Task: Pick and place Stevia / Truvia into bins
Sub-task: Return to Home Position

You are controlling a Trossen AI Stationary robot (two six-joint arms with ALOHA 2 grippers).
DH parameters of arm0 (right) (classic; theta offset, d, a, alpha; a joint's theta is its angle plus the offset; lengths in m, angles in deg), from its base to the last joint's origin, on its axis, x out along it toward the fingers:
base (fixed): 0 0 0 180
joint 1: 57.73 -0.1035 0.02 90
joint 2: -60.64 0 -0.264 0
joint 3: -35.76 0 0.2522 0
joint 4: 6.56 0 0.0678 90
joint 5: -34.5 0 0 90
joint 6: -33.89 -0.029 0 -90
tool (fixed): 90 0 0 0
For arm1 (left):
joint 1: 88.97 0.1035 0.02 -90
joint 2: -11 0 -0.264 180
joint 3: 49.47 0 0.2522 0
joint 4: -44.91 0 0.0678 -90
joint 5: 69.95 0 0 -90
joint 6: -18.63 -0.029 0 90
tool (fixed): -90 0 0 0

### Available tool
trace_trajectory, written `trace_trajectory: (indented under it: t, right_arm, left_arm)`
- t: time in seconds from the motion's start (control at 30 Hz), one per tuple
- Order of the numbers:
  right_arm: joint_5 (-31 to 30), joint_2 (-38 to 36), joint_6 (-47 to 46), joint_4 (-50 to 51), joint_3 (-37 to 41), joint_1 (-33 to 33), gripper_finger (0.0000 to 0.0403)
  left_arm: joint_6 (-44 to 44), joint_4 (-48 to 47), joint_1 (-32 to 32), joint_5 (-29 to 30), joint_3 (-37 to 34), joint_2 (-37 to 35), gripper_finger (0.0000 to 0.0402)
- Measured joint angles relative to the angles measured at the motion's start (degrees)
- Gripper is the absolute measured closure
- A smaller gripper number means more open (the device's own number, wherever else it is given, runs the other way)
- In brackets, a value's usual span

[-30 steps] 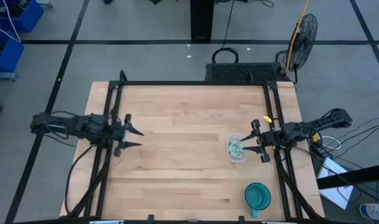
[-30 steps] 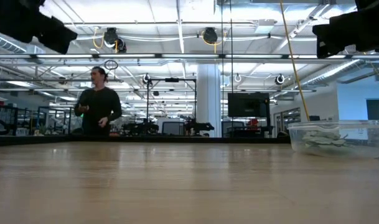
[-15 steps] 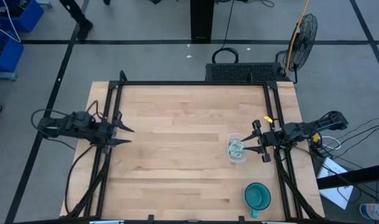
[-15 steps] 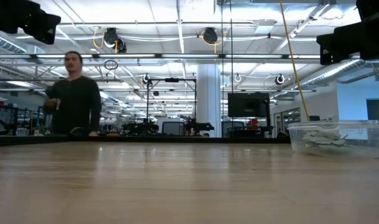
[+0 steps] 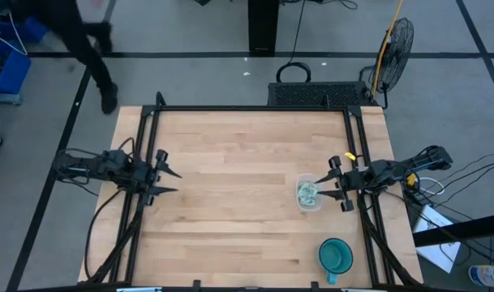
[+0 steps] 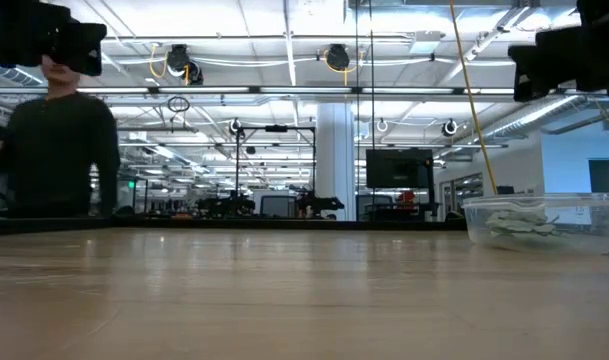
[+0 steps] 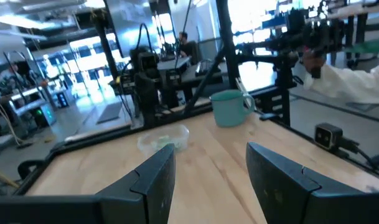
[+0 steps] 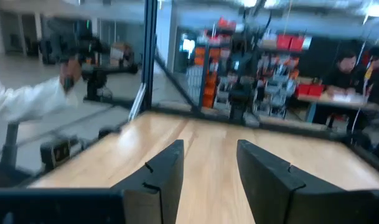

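Note:
The pale green and white Stevia packets (image 5: 307, 192) lie heaped inside the clear squarish bin (image 5: 310, 203), which stands on the table near its right edge. The low view shows the bin (image 6: 574, 215) from the side with the packets (image 6: 519, 223) on its bottom. My right gripper (image 5: 317, 187) is open and hovers at the bin's right side, fingers pointing toward the table's left. My left gripper (image 5: 175, 182) is open and held above the table's left part, far from the bin. In the left wrist view the bin (image 7: 177, 134) shows far beyond my left gripper (image 7: 211, 180).
A round teal cup with a handle (image 5: 336, 256) stands near the table's near right corner, also seen as the teal cup (image 7: 228, 107) in the left wrist view. A black frame rail (image 5: 255, 109) borders the table. A person in dark clothes (image 5: 84, 40) walks past the far left corner.
My left gripper drew back toward the table's left edge, then came partway back toward the right, staying open. The person walked along the far left side of the table toward its corner. The bin and the packets stayed put.

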Motion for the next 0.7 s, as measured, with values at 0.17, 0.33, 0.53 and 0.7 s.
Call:
trace_trajectory:
  t: [0.17,0.33,0.53,0.7]
  right_arm:
    - [-0.09,0.02,0.72,-1.79,0.97,0.00,0.0261]
    - [-0.04,0.01,0.24,-3.30,1.07,0.00,0.0261]
    - [-0.04,0.31,-2.11,-1.88,1.14,0.00,0.0261]
    - [-0.02,1.38,-2.39,-1.74,1.21,0.00,0.0261]
  left_arm:
    - [1.92,5.86,0.00,0.00,-4.14,-0.03,0.0199]
    - [4.61,8.76,0.00,0.00,-7.23,-0.03,0.0199]
    - [5.10,13.00,0.00,0.59,-10.48,0.00,0.0199]
    - [7.83,12.10,0.00,2.17,-10.45,-0.01,0.0199]
